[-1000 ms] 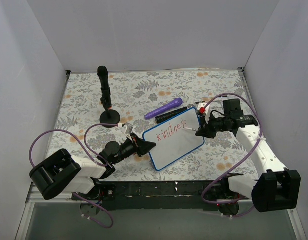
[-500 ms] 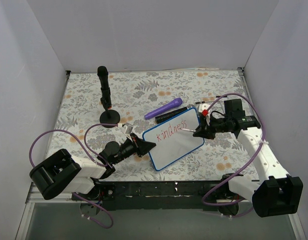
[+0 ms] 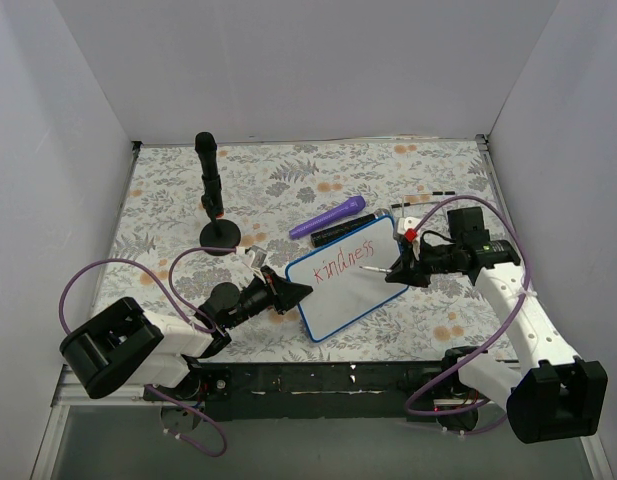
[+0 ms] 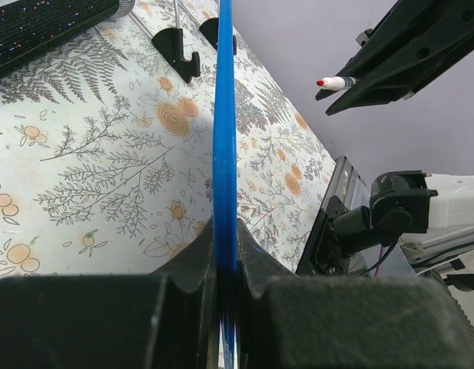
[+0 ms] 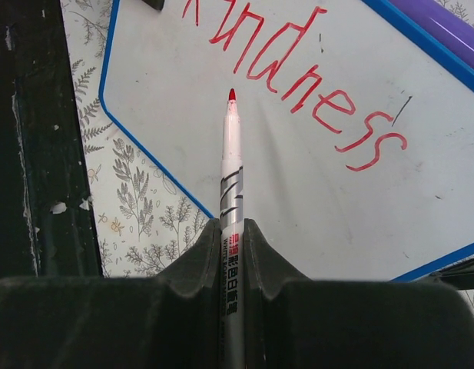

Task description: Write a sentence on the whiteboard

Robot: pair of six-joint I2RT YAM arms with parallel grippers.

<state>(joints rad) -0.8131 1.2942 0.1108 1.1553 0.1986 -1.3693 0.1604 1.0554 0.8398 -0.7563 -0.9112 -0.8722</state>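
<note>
Red handwriting, the sentence [image 5: 298,84], so far reads only "kindness" and runs along the upper half of the whiteboard [image 3: 346,276]. The white area under the word is blank. The blue-framed board is held at a slant above the floral mat [image 3: 288,180], in front of the arms and a little right of centre.

A red marker [image 5: 232,154] is clamped between the closed fingers of the right gripper [image 5: 232,231], its cap off. Its red tip points at bare board just below the word. In the left wrist view the tip stands clear of the board's plane, not touching it.

The left gripper [image 3: 293,293] is closed on the board's left edge. Its own camera shows the blue frame [image 4: 224,154] pinched edge-on between the two fingers.

Just beyond the board's far edge lie a thick purple microphone-like object and, clear of the raised frame, a dark pen-like piece [image 3: 338,232] that I cannot identify. Further left, a black post on a round base [image 3: 210,190] stands upright on the mat.
</note>
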